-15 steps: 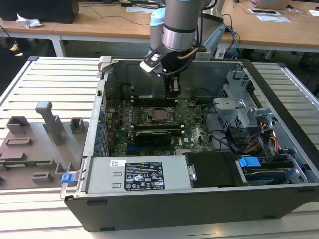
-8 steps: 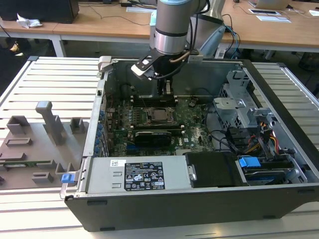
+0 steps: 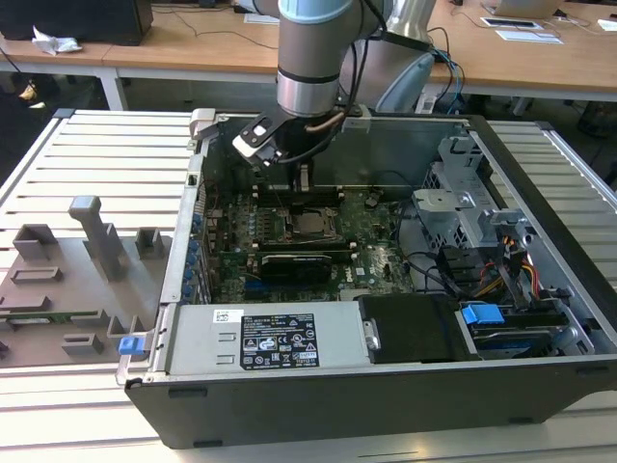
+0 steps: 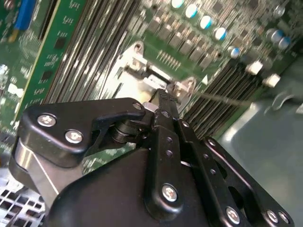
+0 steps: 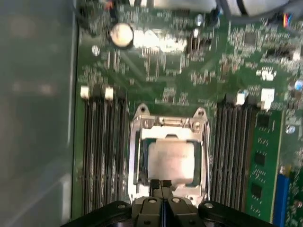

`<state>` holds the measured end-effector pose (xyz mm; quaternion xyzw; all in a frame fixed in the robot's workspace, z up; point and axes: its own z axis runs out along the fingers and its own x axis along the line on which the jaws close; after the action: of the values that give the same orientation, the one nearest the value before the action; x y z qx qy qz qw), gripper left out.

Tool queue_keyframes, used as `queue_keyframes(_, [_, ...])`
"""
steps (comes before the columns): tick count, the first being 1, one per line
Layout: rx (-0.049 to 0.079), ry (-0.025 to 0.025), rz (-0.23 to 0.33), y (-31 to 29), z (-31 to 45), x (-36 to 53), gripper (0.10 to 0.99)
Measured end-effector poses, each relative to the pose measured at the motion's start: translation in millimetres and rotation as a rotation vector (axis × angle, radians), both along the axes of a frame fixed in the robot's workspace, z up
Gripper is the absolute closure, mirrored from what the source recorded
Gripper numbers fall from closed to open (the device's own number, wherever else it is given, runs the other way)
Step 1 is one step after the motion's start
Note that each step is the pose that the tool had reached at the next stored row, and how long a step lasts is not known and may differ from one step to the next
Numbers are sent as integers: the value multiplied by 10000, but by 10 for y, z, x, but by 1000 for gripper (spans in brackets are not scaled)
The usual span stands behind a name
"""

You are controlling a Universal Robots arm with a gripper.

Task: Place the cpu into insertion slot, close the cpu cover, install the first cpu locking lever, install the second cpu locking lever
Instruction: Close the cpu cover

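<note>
One chip (image 5: 170, 161) sits flat in the socket (image 5: 138, 163) at the middle of the green board (image 5: 156, 71). Its dull silver top shows through the square opening of the cover plate (image 5: 168, 124), which appears to lie down over it like a frame. Whether the thin locking levers along the socket's sides are hooked I cannot tell. Long black memory slots (image 5: 102, 156) run along both sides of the socket, parallel to its side edges.

The gripper (image 5: 161, 185) hangs low at one edge of the socket, the edge opposite the plate's two rounded ears. Its tips are over or touching the rim there, and the chip lies just beyond them, straight ahead. The two fingers are pressed together with only a thin seam between, and nothing shows clamped in them. That seam runs the same way as the memory slots.

In the exterior view the arm (image 3: 308, 58) reaches straight down into the open computer case (image 3: 540, 193). There the gripper (image 3: 302, 178) stands over the side of the socket nearer the case's left wall.
</note>
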<state>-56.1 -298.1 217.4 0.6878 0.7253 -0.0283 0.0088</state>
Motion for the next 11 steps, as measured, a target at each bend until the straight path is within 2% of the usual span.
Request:
queue_keyframes(5, [0, 1, 1, -9, -88, -112, 980])
queue_keyframes(11, [2, 1, 3, -9, -113, -98, 980])
